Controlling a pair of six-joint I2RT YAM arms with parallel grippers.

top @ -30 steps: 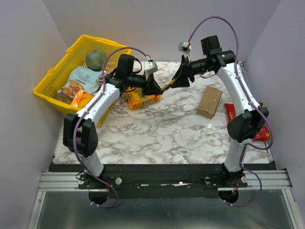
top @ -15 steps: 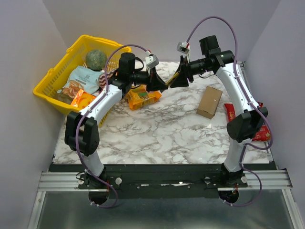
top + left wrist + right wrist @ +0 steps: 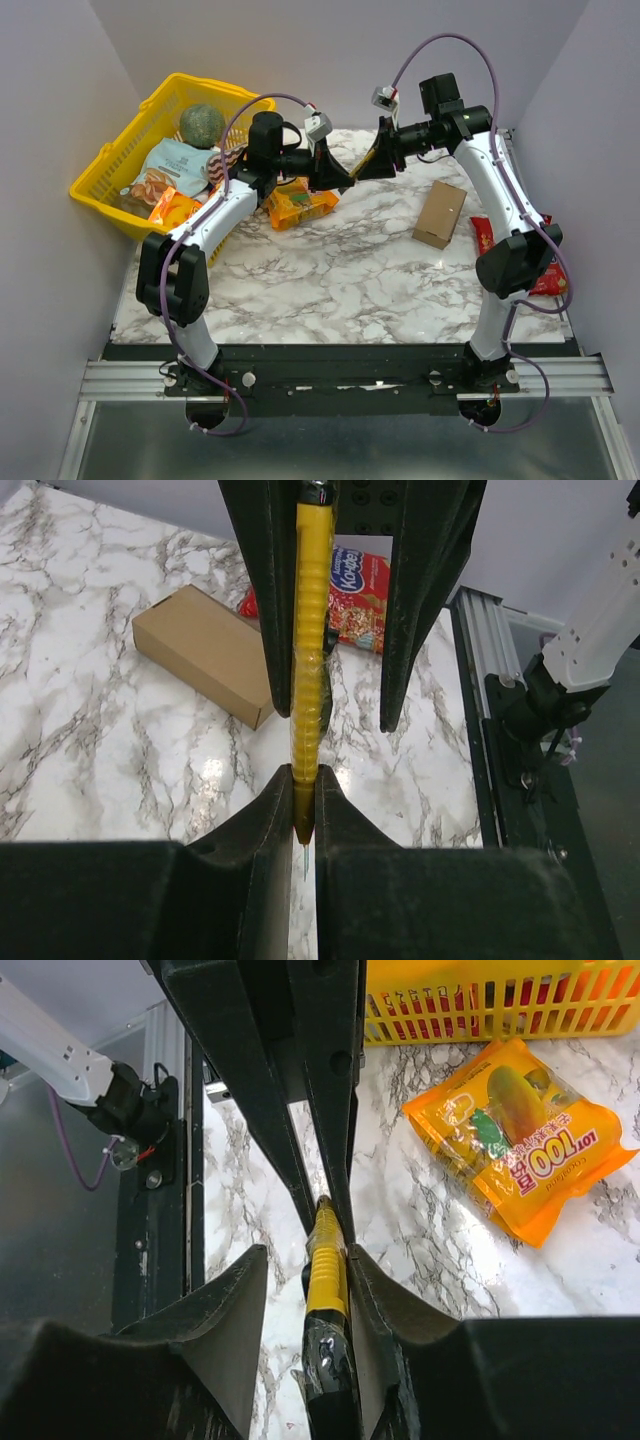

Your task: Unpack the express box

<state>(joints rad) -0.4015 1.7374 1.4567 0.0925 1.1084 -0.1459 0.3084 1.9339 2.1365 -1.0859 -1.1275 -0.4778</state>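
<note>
The express box [image 3: 440, 214] lies shut on the marble table at the right; the left wrist view shows it too [image 3: 205, 655]. A yellow utility knife [image 3: 357, 173] hangs in the air between both grippers, above the back middle of the table. My left gripper [image 3: 345, 180] is shut on the knife's tip end [image 3: 308, 630]. My right gripper [image 3: 368, 168] is around the knife's black handle end [image 3: 328, 1270] with its jaws apart: one finger touches the knife, and a gap shows at the other. Both grippers are well left of the box.
An orange snack packet [image 3: 300, 207] lies just below the left gripper. A red snack bag [image 3: 484, 236] lies right of the box. A yellow basket [image 3: 110, 170] with several groceries stands at the back left.
My left gripper has shifted slightly and is still shut on the knife's end. The right gripper has shifted slightly. The box has not moved.
</note>
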